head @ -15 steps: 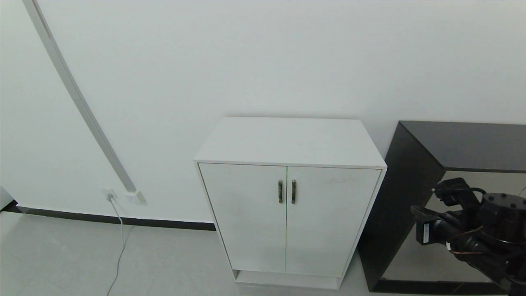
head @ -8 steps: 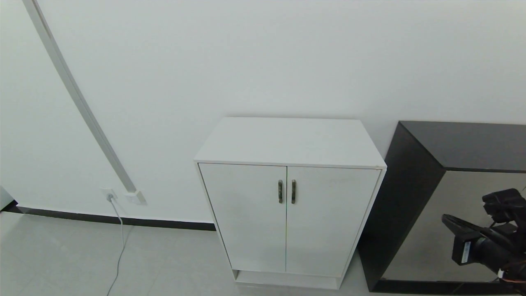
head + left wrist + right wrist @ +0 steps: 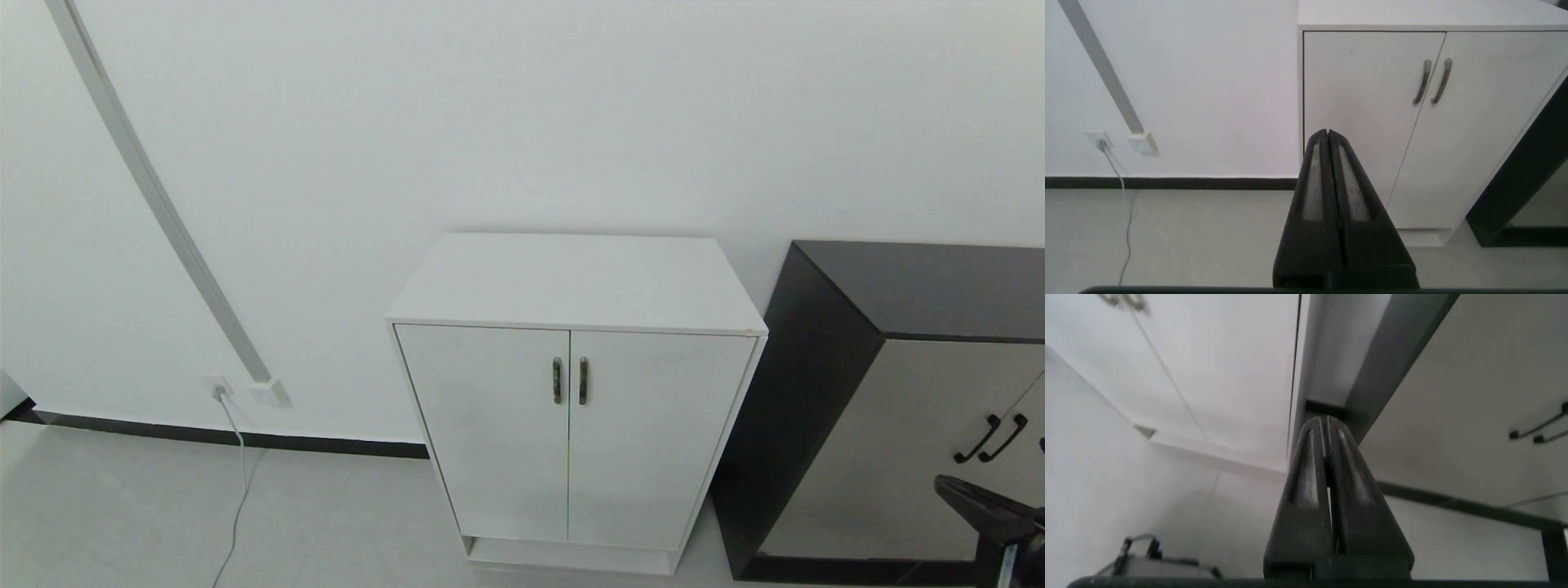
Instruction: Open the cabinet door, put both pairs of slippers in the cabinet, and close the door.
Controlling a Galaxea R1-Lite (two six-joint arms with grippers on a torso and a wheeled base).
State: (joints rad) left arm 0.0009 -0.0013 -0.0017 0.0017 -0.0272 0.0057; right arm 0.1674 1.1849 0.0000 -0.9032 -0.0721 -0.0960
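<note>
A white two-door cabinet [image 3: 571, 367] stands against the wall with both doors shut and two dark handles [image 3: 569, 380] side by side at the middle. In the left wrist view the same cabinet [image 3: 1404, 122] lies ahead, with my left gripper [image 3: 1328, 135] shut and empty, a short way in front of its left door. My right gripper [image 3: 1328, 422] is shut with nothing in it, held low in front of the black cabinet. In the head view a part of my right arm [image 3: 992, 510] sits at the lower right corner.
A black cabinet [image 3: 898, 392] with glossy grey doors and dark handles [image 3: 992, 437] stands right of the white one. A wall socket with a grey cable [image 3: 237, 457] is at the left, below a slanted white conduit [image 3: 155, 196]. Grey floor [image 3: 204, 523] lies open at the left.
My right arm has dropped down and to the right, leaving most of the head view and uncovering the black cabinet's handles. The white cabinet has not changed.
</note>
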